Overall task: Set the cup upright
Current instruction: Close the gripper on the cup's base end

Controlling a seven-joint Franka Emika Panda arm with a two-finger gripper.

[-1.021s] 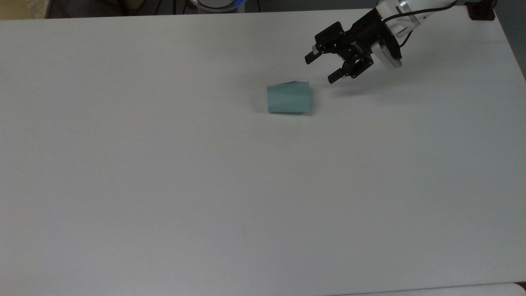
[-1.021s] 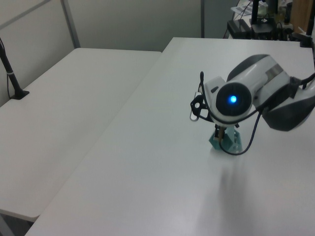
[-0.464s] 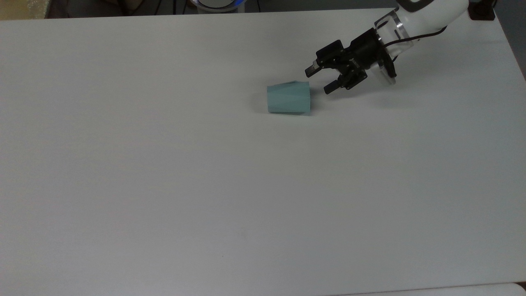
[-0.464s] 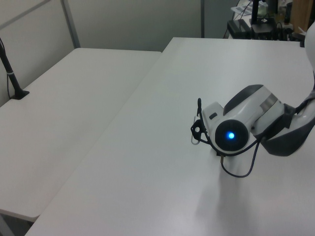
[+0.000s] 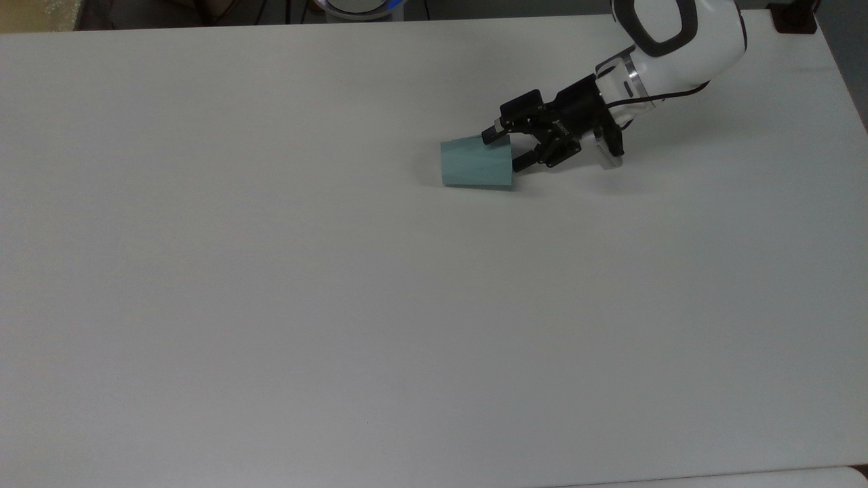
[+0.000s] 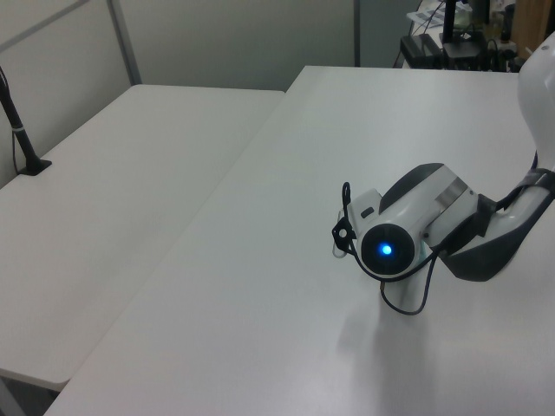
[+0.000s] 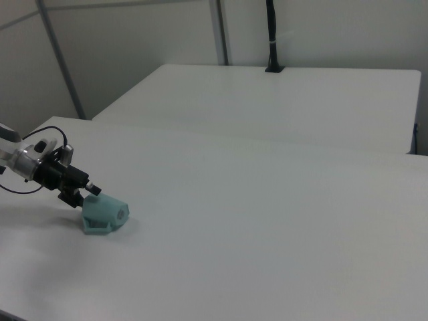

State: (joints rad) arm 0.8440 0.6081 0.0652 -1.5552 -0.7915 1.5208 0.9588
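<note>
the cup [image 5: 476,163] lies on its side on the white table [image 5: 271,305], in the upper middle of the top view, with its wider end toward the top view's right and its narrower end toward the top view's left. the gripper [image 5: 504,150] reaches in from the top view's right, slanted low over the table, and its two black fingers [image 5: 491,134] are spread apart at the cup's wide end: one tip sits at the upper corner of that end, the other at its lower corner, so the claw is released and not clamped on anything. whether the tips touch the cup cannot be told. the right view shows what the top view does not: the small end of the cup [image 7: 103,215] faces the right view's right, and the gripper [image 7: 85,194] meets the cup high on its back edge, from the right view's left. in the left view the arm [image 6: 408,238] faces the camera with a blue light [image 6: 384,251] glowing on it, its body covering the cup, and a second table [image 6: 113,191] stands beside the first on the left view's left.
</note>
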